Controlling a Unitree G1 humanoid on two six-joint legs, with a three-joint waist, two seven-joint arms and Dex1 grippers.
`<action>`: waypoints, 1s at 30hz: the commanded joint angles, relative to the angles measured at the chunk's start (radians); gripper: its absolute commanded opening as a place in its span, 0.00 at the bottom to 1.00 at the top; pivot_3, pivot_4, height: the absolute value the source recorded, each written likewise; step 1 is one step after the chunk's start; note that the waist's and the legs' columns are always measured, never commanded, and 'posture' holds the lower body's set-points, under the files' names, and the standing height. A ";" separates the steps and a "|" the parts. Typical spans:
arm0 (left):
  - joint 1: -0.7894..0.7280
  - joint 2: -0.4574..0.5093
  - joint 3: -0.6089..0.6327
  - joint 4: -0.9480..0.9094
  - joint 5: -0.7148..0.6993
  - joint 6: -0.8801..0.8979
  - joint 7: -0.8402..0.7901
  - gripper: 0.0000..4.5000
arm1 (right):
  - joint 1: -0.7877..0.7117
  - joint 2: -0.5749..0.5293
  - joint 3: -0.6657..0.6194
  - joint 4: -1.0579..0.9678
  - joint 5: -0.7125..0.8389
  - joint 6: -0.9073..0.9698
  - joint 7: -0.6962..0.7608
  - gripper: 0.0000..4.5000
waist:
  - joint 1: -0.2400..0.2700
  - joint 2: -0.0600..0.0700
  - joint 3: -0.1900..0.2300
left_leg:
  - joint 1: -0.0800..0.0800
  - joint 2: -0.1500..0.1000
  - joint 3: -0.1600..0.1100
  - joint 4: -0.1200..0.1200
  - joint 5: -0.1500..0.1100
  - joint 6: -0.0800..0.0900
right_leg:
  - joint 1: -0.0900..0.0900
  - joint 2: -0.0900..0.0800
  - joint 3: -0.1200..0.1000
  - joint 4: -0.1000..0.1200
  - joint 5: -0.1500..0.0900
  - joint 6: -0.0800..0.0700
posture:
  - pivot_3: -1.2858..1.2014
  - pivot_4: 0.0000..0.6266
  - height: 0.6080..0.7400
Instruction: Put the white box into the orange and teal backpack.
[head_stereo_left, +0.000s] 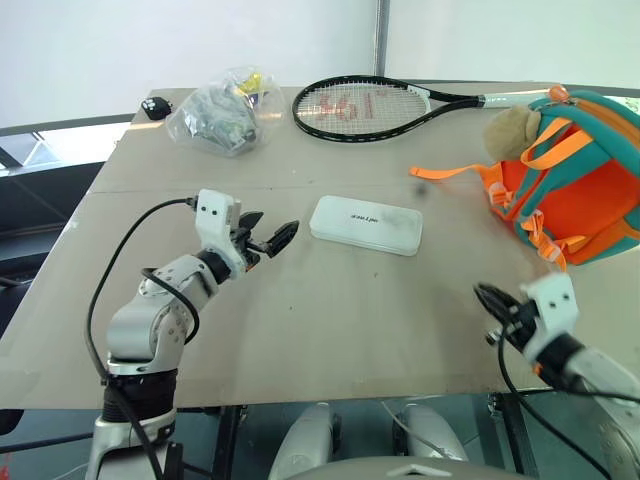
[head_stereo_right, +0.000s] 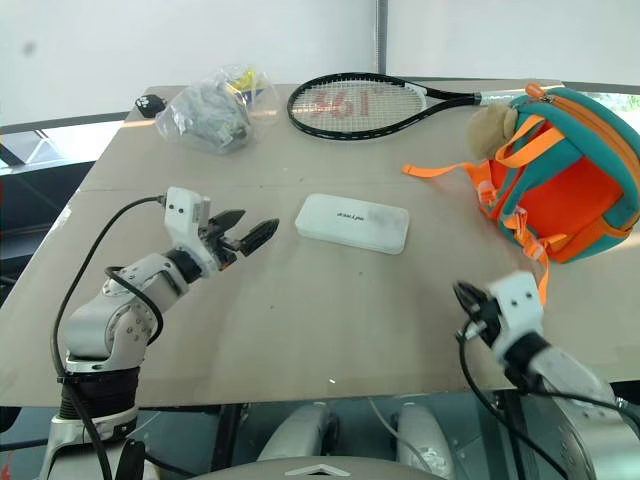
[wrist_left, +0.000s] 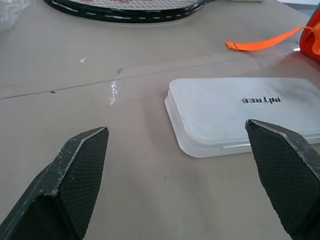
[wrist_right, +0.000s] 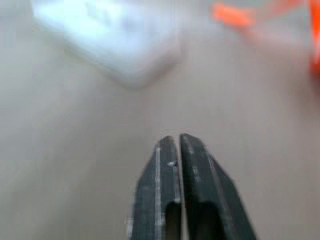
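Right gripper (wrist_right: 178, 142), nearest, jaws pressed together, empty. Left gripper (head_stereo_left: 268, 233), jaws wide, just beside the white box (head_stereo_left: 366, 224), which lies flat mid-tabletop (head_stereo_left: 330, 330). Orange and teal backpack (head_stereo_left: 580, 180) at far right; tennis racket (head_stereo_left: 370, 101) beyond.

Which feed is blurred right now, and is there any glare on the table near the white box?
Right wrist view: blurred throughout; the white box is a soft smear beyond the shut right gripper. Left wrist view: sharp, with a small bright glare streak on the table beside the box. Head views: evenly lit.
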 joint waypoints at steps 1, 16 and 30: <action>-0.037 -0.011 -0.019 0.010 0.034 -0.027 0.014 1.00 | -0.120 0.028 0.067 -0.019 -0.016 0.075 -0.062 0.02 | 0.006 -0.001 0.000 | 0.000 0.000 -0.001 -0.001 0.000 0.000 | -0.001 0.000 -0.001 0.000 0.000 0.000 | 0.52 0.24 1.00; -0.316 -0.048 -0.082 0.264 -0.016 0.379 0.003 1.00 | -0.548 0.057 0.213 0.391 -0.215 0.302 -0.177 0.02 | -0.008 -0.001 0.000 | -0.006 -0.002 0.000 -0.003 0.000 0.000 | -0.007 -0.001 -0.002 0.001 0.000 0.000 | 0.52 0.24 1.00; -0.572 -0.082 -0.137 0.712 -0.021 0.485 -0.272 1.00 | -0.737 0.068 0.324 0.720 -0.245 0.173 0.035 0.02 | -0.007 -0.001 0.000 | -0.005 -0.002 -0.001 0.001 0.000 0.000 | -0.006 -0.001 -0.005 0.003 0.000 0.000 | 0.52 0.24 1.00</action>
